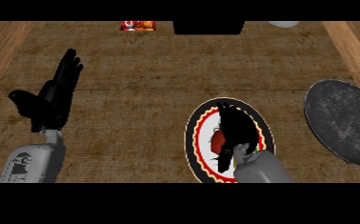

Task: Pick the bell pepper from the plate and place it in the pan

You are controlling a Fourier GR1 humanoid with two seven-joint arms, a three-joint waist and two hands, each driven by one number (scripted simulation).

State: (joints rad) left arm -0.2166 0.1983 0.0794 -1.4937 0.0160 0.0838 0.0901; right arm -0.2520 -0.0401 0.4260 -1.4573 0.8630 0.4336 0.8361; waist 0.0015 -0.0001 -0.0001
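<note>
The counter (pixel 147 89) is a brown, mottled, rough-looking surface that fills the view, with a lighter wooden strip (pixel 15 39) running along its far left edge and another at the far right. No more of the room shows beyond it.

On the near right lies a round plate (pixel 199 123) with a black rim, a red and yellow ring and a white centre. The right robot hand (pixel 233 130) lies over the plate's middle, its dark fingers bent down onto the bell pepper (pixel 218 138), of which only a small red patch shows at the left of the fingers; they seem to close round it, though most of the pepper is hidden. The grey forearm covers the plate's near right part.

The pan (pixel 336 118), dark grey and speckled, sits at the right, apart from the plate and cut off by the view's right edge.

The left robot hand (pixel 48 101) rests open at the left, fingers straight and pointing far, thumb out to the left, touching nothing.

At the far edge a black block (pixel 209 27) is cut off, just left of it a small red and orange packet (pixel 137 25) whose printing cannot be read, and to the right a pale rounded thing (pixel 283 24), mostly out of view.
</note>
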